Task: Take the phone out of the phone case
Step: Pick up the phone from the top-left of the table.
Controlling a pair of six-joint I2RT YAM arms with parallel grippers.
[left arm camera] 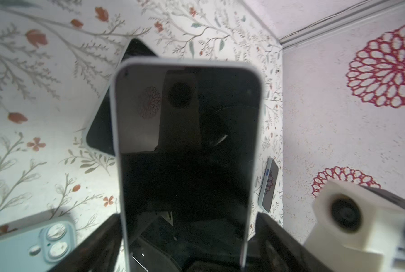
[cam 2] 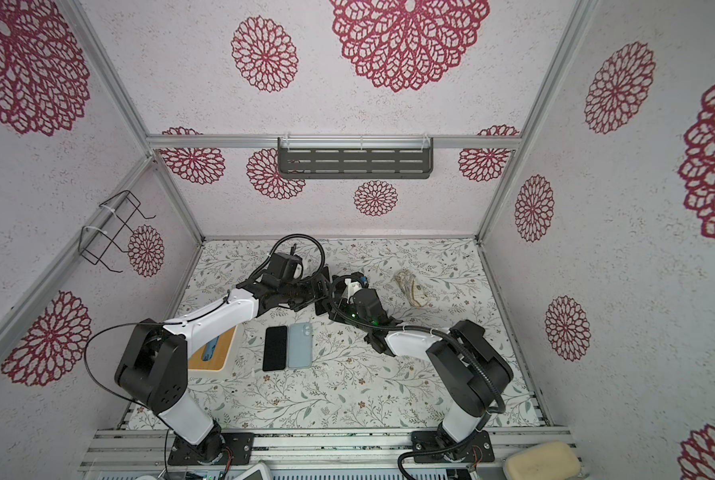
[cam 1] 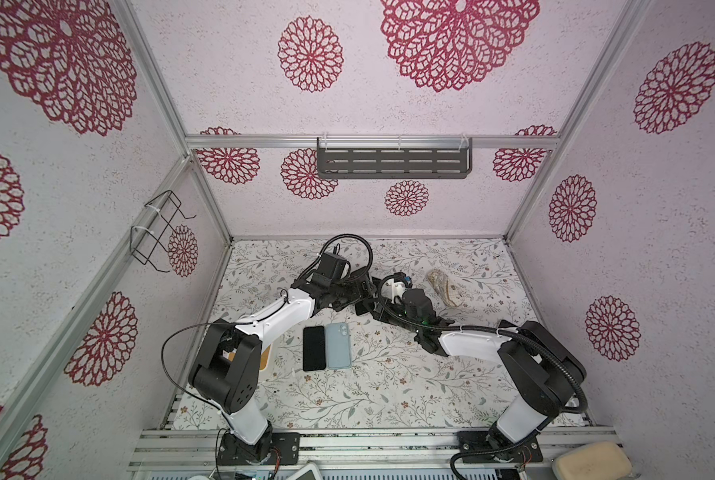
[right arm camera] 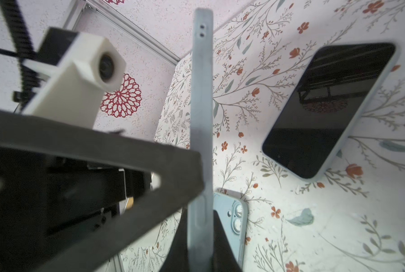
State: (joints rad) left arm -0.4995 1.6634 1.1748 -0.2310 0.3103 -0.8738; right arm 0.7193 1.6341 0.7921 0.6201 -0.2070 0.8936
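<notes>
- I saw the phone (left arm camera: pixel 185 141) raised off the table between the two arms. Its glossy black screen faced the left wrist camera and mirrored it.
- It had not yet been taken out. It sat in the phone case (right arm camera: pixel 201 106), a matt, pale grey-blue shell with rounded corners that rimmed the whole screen.
- From the right wrist the case showed edge-on as a thin flat strip. It had two small holes near one end and a long raised button bar near the other.
- The right gripper (right arm camera: pixel 201 230) had its dark jaws pinched onto the two broad faces of the cased phone, at the end by the button bar.
- The left gripper (left arm camera: pixel 187 214) stood spread across the phone's width, with its dark matt jaws flanking the long edges. A sliver of table showed between one jaw and the case, so I read it as released, gripping nothing.
- In both top views the held phone was lost among the black wrist housings, towards the back of the table and about mid-width.
- The table (cam 1: pixel 389 386) wore a matt covering printed with grey twigs and small red flowers.
- Nearer the front lay a flat black phone (cam 1: pixel 314 348), screen up. Just beside it lay a pale blue shell (cam 1: pixel 338 346) with round camera rings, back up.
- A third dark-screened handset (right arm camera: pixel 326 113) with a pale rim lay flat on the covering.
- A crumpled beige bundle (cam 1: pixel 445 286) sat towards the right rear.
- A wooden tray (cam 2: pixel 199 365) with a white rim lay partly under the left arm (cam 1: pixel 281 311).
</notes>
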